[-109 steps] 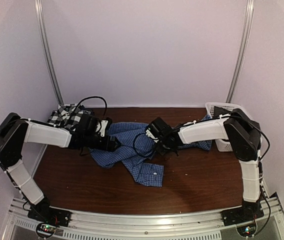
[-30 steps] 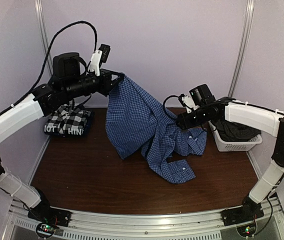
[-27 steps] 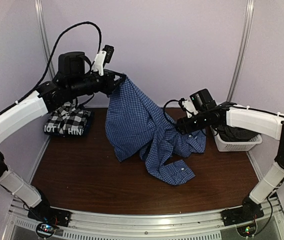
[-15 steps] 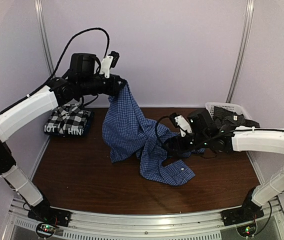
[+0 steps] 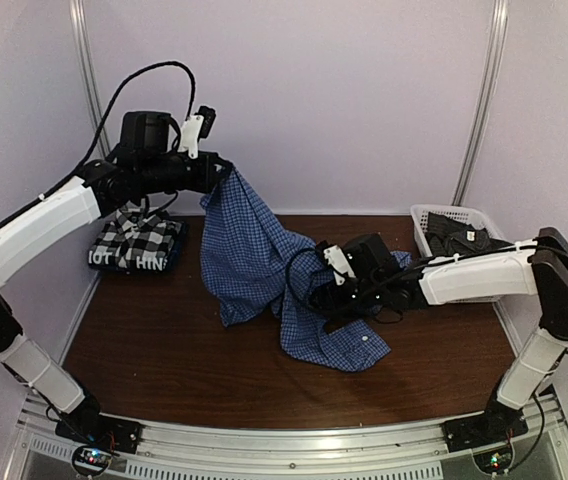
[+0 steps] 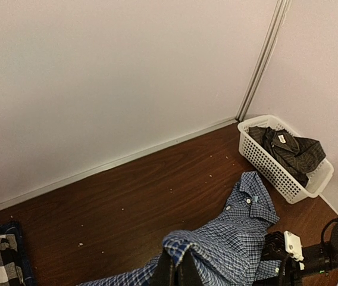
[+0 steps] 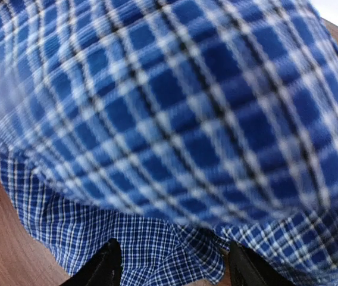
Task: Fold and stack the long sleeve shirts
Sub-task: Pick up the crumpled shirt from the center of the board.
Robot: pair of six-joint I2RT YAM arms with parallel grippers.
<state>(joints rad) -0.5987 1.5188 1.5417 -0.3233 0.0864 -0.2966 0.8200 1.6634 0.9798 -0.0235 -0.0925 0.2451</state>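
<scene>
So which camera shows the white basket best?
Left wrist: the whole white basket shows, a dark shirt inside. Top external has it far right, its near side hidden by the right arm. Right wrist shows only the blue checked shirt.
</scene>
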